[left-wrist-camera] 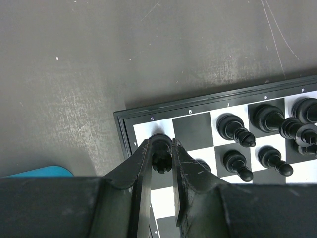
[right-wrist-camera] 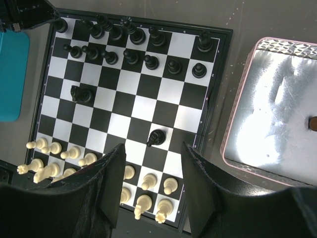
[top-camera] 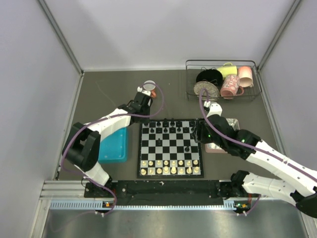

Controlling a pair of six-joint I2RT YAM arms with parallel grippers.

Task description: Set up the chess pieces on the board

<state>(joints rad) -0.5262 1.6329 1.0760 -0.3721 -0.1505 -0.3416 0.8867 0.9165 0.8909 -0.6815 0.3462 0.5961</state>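
- Nearest, two rows of cream-white chess figures (top-camera: 171,166) are lined along the near edge of the flat square chessboard with black and white checks (top-camera: 166,146).
- The right gripper (right-wrist-camera: 152,148) is held above the board's far right part, its fingers spread wide with nothing between them.
- A stray black piece (right-wrist-camera: 157,137) is seen nearer than those fingertips on the middle squares, and a second stray black piece (right-wrist-camera: 80,93) is seen further left.
- A rectangular teal tray (top-camera: 115,145) is set just left of the board, and a pink-rimmed metal tray (right-wrist-camera: 267,99) just right of it.
- The other glossy black chess pieces (top-camera: 171,125) are ranged in the two far rows.
- At the far left corner square, the left gripper (left-wrist-camera: 162,145) is closed narrowly on a black corner piece (left-wrist-camera: 161,161); whether its base rests on the square cannot be told.
- Farthest, a black wire basket (top-camera: 221,61) holding cups is placed by the back wall.
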